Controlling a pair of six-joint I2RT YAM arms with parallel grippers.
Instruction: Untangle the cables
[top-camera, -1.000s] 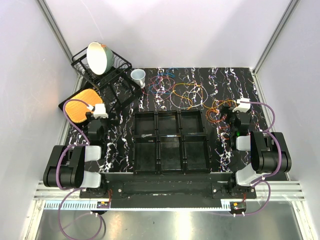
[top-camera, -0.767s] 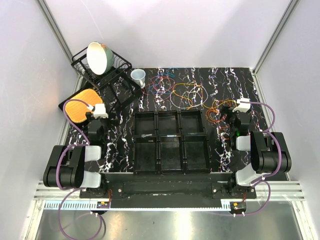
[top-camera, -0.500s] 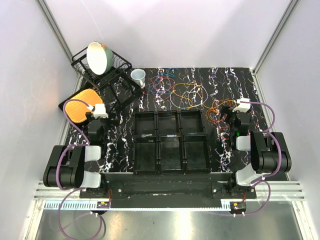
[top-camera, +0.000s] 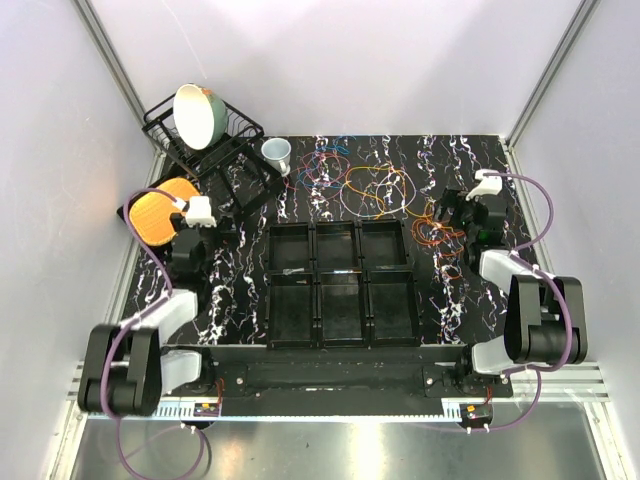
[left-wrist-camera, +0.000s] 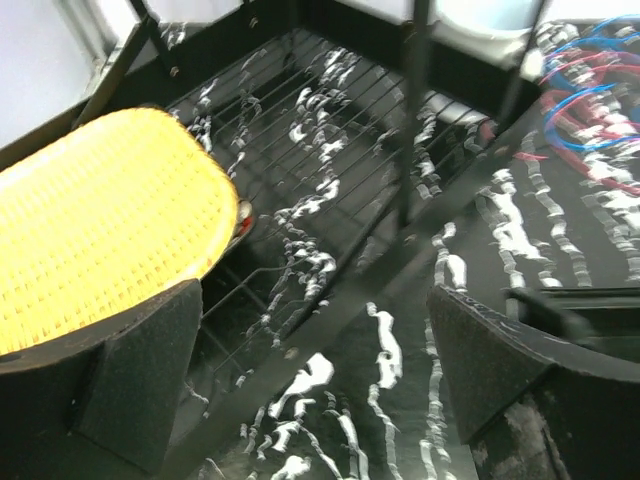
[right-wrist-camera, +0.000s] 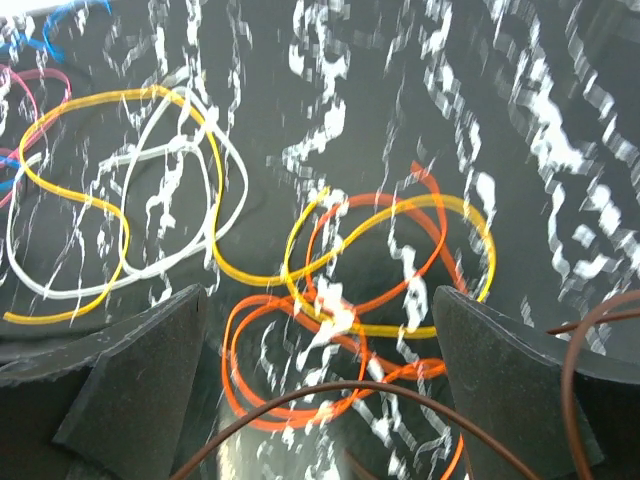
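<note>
The cables (top-camera: 370, 185) lie in loose loops at the back of the table: blue, red and purple ones (top-camera: 320, 165) at the left, yellow and white in the middle, orange at the right. My right gripper (top-camera: 458, 215) is open and empty above the orange loops. In the right wrist view its jaws (right-wrist-camera: 320, 380) stand wide apart over an orange cable (right-wrist-camera: 227, 371), a yellow cable and a white cable. My left gripper (top-camera: 197, 228) is open and empty (left-wrist-camera: 320, 380) by the rack, far from the cables.
A black dish rack (top-camera: 215, 150) holding a bowl (top-camera: 198, 112) stands at the back left, a cup (top-camera: 277, 152) beside it. An orange-yellow mat (top-camera: 155, 212) lies left of my left gripper (left-wrist-camera: 90, 220). A black tray with several compartments (top-camera: 313, 270) sits mid-table.
Both arms have risen slightly. The left wrist stayed by the mat and rack. The right wrist stayed over the orange loops. The cables have not moved.
</note>
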